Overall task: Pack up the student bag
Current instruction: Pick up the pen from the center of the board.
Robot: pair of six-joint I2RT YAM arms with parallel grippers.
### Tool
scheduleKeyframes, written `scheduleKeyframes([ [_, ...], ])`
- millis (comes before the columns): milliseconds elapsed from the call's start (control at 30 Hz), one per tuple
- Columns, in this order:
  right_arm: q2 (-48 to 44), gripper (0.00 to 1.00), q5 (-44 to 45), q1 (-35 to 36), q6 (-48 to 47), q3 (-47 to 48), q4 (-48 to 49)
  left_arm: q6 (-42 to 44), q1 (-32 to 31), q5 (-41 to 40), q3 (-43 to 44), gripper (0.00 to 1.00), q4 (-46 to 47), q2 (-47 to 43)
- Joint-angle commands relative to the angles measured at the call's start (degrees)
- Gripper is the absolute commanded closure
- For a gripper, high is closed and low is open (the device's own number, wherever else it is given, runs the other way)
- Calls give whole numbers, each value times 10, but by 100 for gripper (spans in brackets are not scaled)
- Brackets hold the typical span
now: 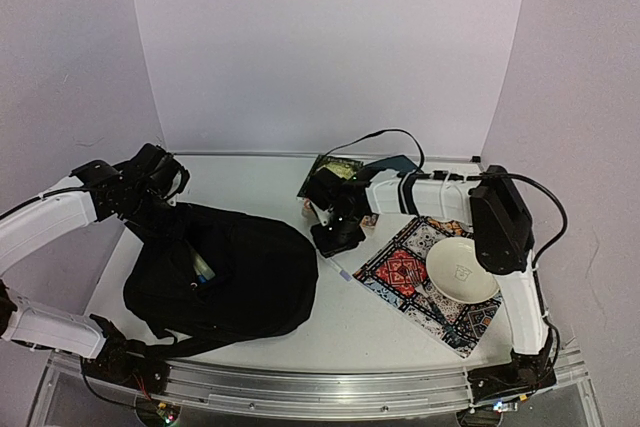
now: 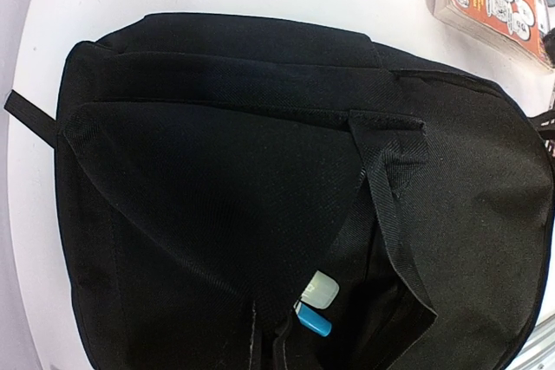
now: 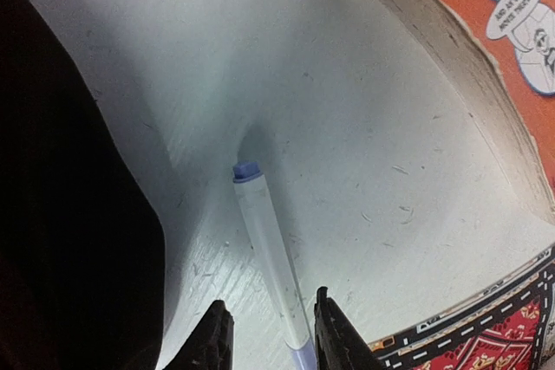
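Observation:
The student bag [image 1: 235, 282], a big black backpack, lies at the front left of the table and fills the left wrist view [image 2: 260, 171]. A white-capped marker [image 2: 321, 289] and a blue-capped one [image 2: 314, 321] stick out of its opening. My left gripper [image 1: 165, 197] sits at the bag's far left edge, shut on a fold of its fabric; its fingertips show at the bottom of the wrist view. My right gripper [image 3: 273, 340] is open, low over the table right of the bag. A white pen [image 3: 269, 257] with lavender ends lies on the table between its fingertips, untouched.
An orange-covered comic book [image 3: 486, 41] lies just beyond the right gripper. A patterned mat [image 1: 400, 272] with a white plate [image 1: 462, 269] is at the right. A flat teal pouch [image 1: 395, 164] lies at the back, near the rear wall.

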Motion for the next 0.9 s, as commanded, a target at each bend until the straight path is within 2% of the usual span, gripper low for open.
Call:
scheduleKeyframes([
  [0, 34, 67, -1, 0, -13, 29, -52, 3, 5, -22, 42, 100, 22, -25],
  [433, 89, 72, -21, 0, -23, 70, -108, -3, 6, -8, 37, 100, 21, -24],
  [633, 104, 85, -17, 0, -35, 91, -149, -8, 6, 12, 39, 100, 28, -20],
  [867, 48, 99, 2, -12, -43, 75, -146, -19, 6, 51, 36, 100, 48, -19],
])
